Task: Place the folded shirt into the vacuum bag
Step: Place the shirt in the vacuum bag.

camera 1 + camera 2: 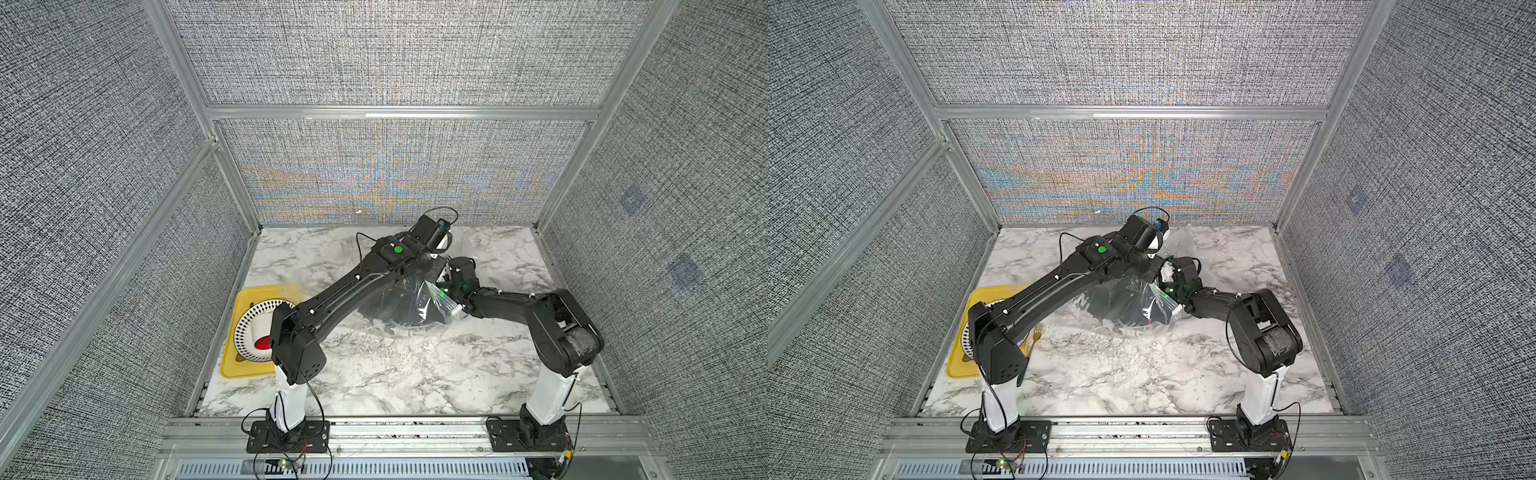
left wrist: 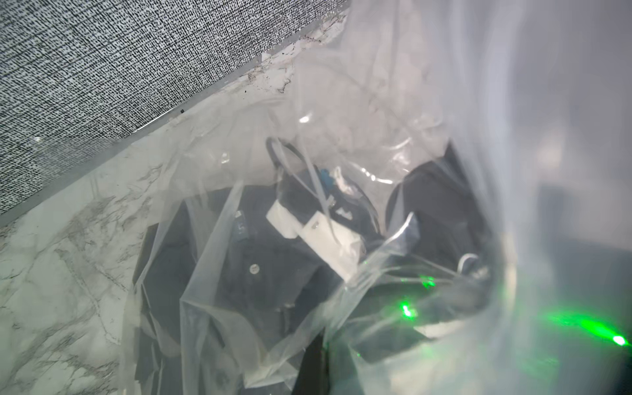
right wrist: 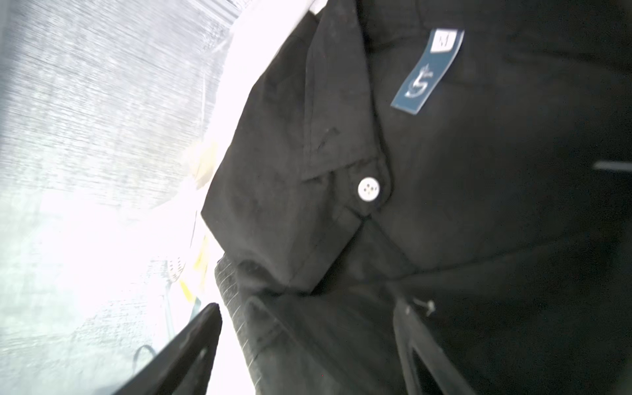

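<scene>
Right wrist view: right hand spread wide, shirt between its fingers; left hand closed, pinching bag.

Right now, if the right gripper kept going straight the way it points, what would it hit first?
Most likely the black shirt, close ahead of the right gripper, between its spread fingers; depth is unclear.

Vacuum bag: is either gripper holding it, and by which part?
Left gripper looks shut on the vacuum bag at its raised mouth edge; the pinch itself is hidden. Right gripper stands open over the shirt, gripping nothing.
</scene>
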Available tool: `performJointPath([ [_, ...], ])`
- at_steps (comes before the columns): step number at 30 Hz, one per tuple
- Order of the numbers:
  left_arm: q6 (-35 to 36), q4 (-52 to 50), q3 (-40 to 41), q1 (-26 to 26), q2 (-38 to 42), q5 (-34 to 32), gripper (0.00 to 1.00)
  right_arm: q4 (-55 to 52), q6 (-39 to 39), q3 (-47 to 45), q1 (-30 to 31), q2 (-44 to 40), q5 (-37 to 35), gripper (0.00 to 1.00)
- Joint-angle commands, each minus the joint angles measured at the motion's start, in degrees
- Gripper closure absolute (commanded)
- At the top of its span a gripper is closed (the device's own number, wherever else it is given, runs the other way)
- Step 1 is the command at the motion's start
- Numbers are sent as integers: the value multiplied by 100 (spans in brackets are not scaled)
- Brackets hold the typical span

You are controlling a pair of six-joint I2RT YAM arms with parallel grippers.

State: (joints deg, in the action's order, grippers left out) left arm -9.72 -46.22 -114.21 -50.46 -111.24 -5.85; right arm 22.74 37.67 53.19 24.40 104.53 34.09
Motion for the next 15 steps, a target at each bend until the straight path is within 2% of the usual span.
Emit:
performJointPath([
  [1, -17, 50, -57, 19, -40, -55, 100, 381, 208, -455, -55, -248, -382, 17],
  [6, 5, 11, -98, 27, -153, -7, 100, 989, 132, -1259, -102, -962, -479, 16],
  [10, -3, -20, -219, 27, -230, 164, 100, 734, -141, -1375, -157, -1337, -926, 15],
  [15, 34, -71, -164, 27, -194, 125, 100, 714, -47, -1839, -346, -2131, -1268, 16],
])
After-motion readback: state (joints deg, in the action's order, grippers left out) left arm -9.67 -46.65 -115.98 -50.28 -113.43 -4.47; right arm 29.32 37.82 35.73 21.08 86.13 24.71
